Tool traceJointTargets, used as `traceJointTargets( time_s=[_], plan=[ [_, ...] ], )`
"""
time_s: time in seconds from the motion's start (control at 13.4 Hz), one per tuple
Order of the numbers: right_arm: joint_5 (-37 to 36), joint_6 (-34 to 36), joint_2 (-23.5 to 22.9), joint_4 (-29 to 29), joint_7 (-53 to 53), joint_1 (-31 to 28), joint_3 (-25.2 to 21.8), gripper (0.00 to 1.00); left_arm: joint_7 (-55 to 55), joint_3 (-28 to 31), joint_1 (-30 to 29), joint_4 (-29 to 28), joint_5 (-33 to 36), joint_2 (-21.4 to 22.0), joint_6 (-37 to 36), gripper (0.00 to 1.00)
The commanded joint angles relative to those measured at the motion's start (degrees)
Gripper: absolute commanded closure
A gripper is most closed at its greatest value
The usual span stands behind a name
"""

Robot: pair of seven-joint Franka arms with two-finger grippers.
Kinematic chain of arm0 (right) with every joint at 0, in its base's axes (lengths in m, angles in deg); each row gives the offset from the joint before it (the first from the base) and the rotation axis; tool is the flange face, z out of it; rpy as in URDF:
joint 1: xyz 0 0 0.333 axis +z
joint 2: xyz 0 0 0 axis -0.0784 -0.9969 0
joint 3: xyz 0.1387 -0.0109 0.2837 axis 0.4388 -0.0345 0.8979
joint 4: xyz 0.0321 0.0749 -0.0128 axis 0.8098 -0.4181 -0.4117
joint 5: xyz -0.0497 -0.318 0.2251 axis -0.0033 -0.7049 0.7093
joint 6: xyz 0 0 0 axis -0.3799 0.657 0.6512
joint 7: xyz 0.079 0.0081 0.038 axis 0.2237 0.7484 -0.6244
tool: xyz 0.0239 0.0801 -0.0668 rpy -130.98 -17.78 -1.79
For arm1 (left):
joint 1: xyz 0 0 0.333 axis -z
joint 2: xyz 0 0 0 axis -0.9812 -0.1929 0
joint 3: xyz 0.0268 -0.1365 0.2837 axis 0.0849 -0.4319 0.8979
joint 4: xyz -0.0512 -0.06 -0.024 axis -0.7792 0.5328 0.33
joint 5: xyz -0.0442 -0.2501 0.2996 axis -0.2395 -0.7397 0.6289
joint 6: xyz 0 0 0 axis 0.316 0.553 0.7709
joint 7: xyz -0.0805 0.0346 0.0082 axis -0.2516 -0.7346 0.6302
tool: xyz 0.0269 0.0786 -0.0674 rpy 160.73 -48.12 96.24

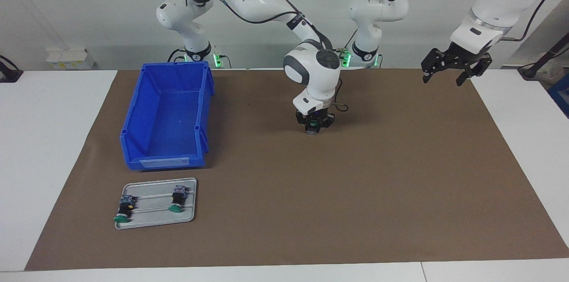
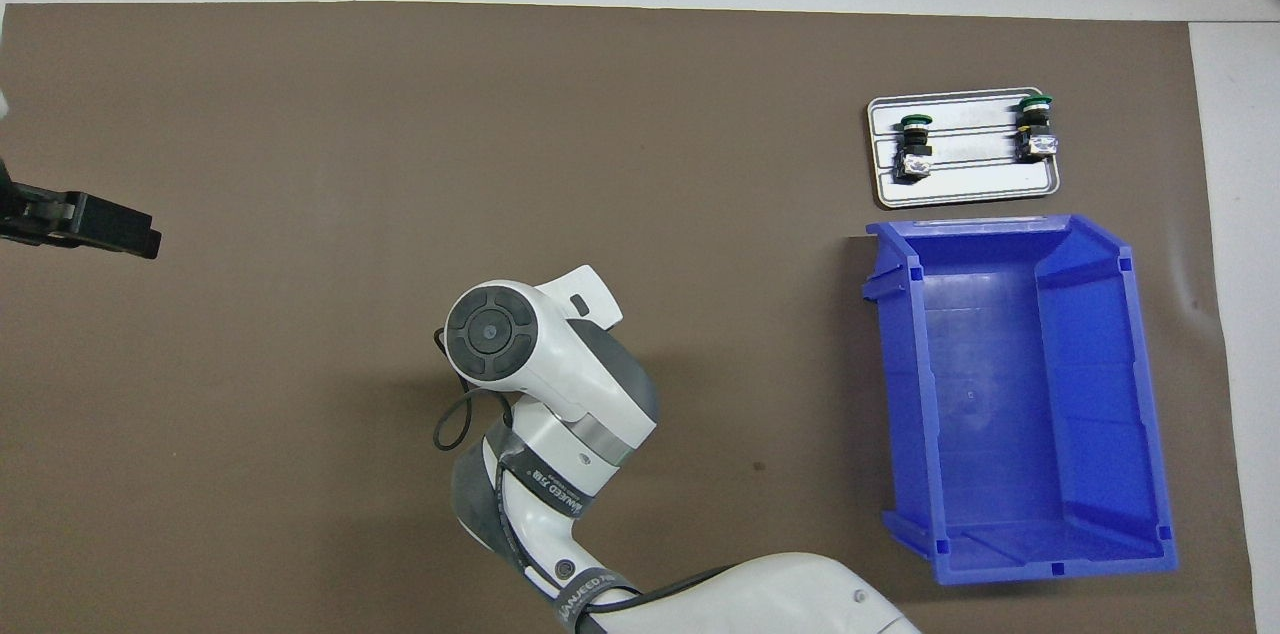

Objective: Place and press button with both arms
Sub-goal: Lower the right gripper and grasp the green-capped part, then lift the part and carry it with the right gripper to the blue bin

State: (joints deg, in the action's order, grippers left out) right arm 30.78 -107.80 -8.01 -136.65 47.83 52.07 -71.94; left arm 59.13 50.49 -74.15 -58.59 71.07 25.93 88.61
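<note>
Button (image 1: pixel 312 130), small green-capped push-button switch on grey block, is standing on the brown desk (image 1: pixel 400 193) mat, clenched by the right tool (image 1: pixel 314 125) directly above; left tool (image 1: pixel 446 78) is hanging released, well apart toward its own end.

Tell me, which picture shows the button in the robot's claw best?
The facing view: the right claw reaches down to the mat, with the button peeking out at its tips. In the overhead view the right arm's own wrist hides that button completely.
</note>
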Motion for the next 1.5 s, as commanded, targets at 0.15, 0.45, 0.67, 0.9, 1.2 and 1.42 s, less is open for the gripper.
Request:
traceJointTargets(
  time_s=[0.15, 0.45, 0.67, 0.9, 1.2, 1.42],
  plan=[
    [1.14, -1.19, 1.87, -1.90, -1.38, -1.08, 0.70, 0.68, 0.48, -0.53, -0.86, -1.59, -0.10, 1.50, -0.22, 0.00],
    [1.14, -0.32, 2.30, -1.37, -2.17, -2.83, 0.78, 0.70, 0.48, -0.53, -0.86, -1.59, -0.10, 1.50, -0.22, 0.00],
    [2.54, 3.80, 6.59, -1.37, -7.94, -7.21, 0.79, 0.71, 0.48, -0.53, -0.86, -1.59, -0.10, 1.50, -0.22, 0.00],
    [6.76, 12.40, 13.36, -1.37, -18.40, -15.20, 0.79, 0.71, 0.48, -0.53, -0.86, -1.59, -0.10, 1.50, -0.22, 0.00],
    [5.89, 21.65, 18.82, -0.40, -27.92, -25.40, 0.26, 0.74, 0.48, -0.62, -0.86, -1.59, -0.10, 1.50, -0.22, 0.00],
    [3.35, 23.33, 20.15, -0.76, -34.49, -34.10, 0.08, 0.74, 0.48, -0.62, -0.86, -1.59, -0.10, 1.50, -0.22, 0.00]
  ],
)
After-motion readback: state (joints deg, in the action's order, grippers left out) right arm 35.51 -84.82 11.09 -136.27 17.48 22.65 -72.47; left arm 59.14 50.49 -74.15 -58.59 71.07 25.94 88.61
